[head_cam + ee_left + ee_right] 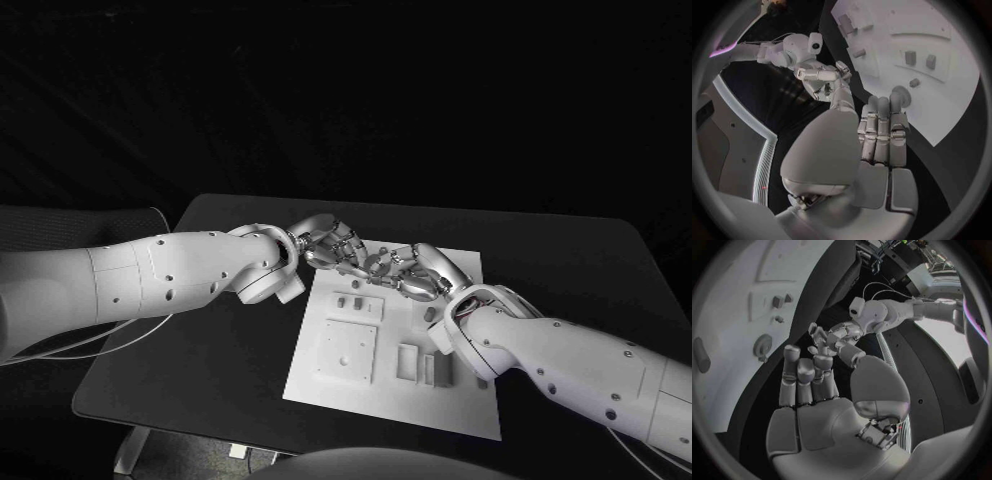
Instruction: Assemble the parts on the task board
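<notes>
The task board (397,365) lies in the middle of the black table (202,370), its near edge close to the table's front edge and its far edge under the two hands. Bare table runs wide along the board's left side and beyond its far right corner, leaving open room there. The left hand (329,243) comes in over the board's far left corner, and the right hand (421,272) sits just beside it over the far part of the board; their fingertips meet closely above the plate. In the left wrist view the left hand (879,135) has its fingers (891,107) held straight and side by side, tips near the board's edge (942,125). In the right wrist view the right hand (807,390) has its fingers (792,370) upright and slightly parted. Whether either hand pinches a piece cannot be told. Small grey parts (351,298) stand in the board's far left area, and more parts (433,368) stand near its right middle, apart from the hands
</notes>
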